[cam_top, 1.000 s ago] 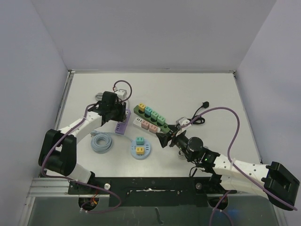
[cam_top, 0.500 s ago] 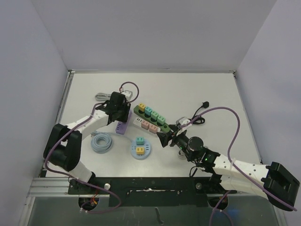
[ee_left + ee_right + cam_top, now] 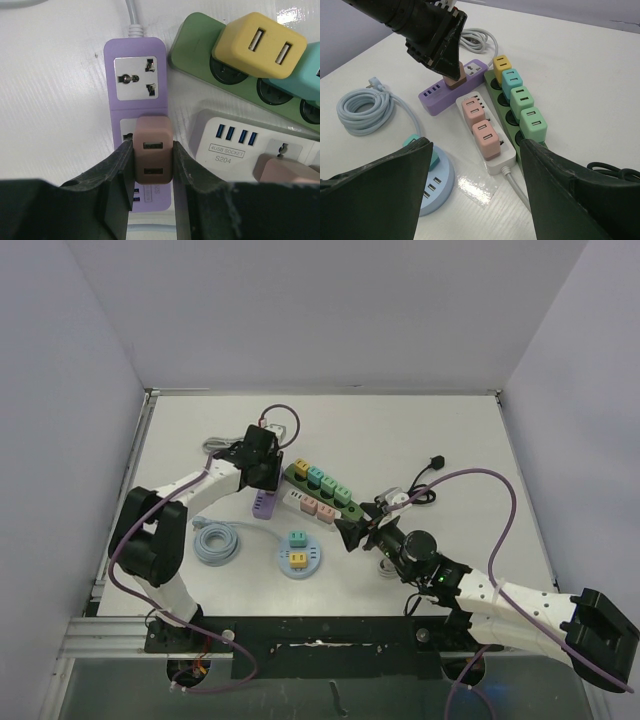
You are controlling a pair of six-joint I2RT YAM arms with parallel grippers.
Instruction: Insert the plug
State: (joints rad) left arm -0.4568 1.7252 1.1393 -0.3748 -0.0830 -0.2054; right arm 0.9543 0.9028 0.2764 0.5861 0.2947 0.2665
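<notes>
Left wrist view: on the white surface lies the purple power strip, center frame. Our left claw pinches the brown plug by its smooth sides, over the strip's second socket. We judge it light, rigid, slippery. Meanwhile our right claw hangs spread, empty. Lower right, the white strip reads "4USB SOCKET S204".

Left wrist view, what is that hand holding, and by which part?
The left hand grips the brown two-port USB charger block by its side faces, at the purple power strip.
</notes>
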